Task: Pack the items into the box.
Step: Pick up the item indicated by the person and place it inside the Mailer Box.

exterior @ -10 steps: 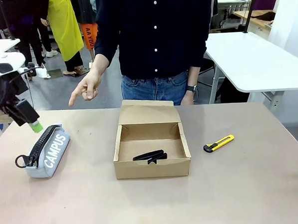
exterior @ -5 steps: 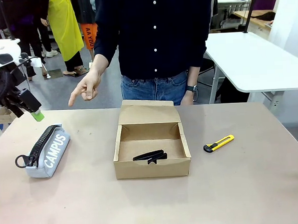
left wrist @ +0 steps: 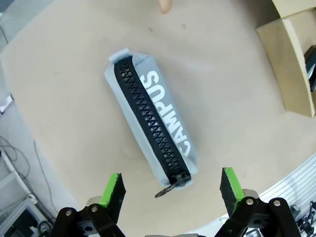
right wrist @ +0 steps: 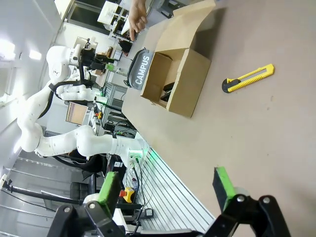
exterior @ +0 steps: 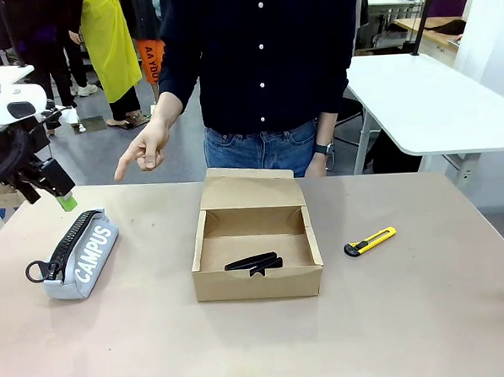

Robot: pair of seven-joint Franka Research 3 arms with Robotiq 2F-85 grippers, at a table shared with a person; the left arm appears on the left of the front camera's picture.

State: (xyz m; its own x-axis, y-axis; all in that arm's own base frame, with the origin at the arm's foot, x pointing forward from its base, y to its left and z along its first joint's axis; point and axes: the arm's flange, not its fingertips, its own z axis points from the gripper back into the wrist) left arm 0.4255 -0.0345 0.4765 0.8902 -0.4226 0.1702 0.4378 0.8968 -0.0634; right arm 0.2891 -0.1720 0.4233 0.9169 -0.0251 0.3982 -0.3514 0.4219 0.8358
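- The box sat open at the middle of the desk, its flap lid standing up at its 12 o'clock side and the notched front wall facing 6 o'clock.
- The small black object lay flat inside the box, close to the front wall.
- The pouch lay on the desk at 9 o'clock from the box, well apart from it. Its black zipper faced up and its zip pull pointed toward 7 o'clock.
- The utility knife lay on the desk at 3 o'clock from the box, near it but not touching, with its black end toward the box.
- The left hand hovered in the air at about 11 o'clock from the pouch. In the left wrist view its green-padded fingers stood wide apart with nothing between them, the pouch below on the desk.
- The right hand hung above bare desk with its fingers wide apart and empty, the knife and box farther off.
- The person stood at 12 o'clock behind the box, and the person's hand was held above the far edge of the desk with a finger pointing down toward 8 o'clock.
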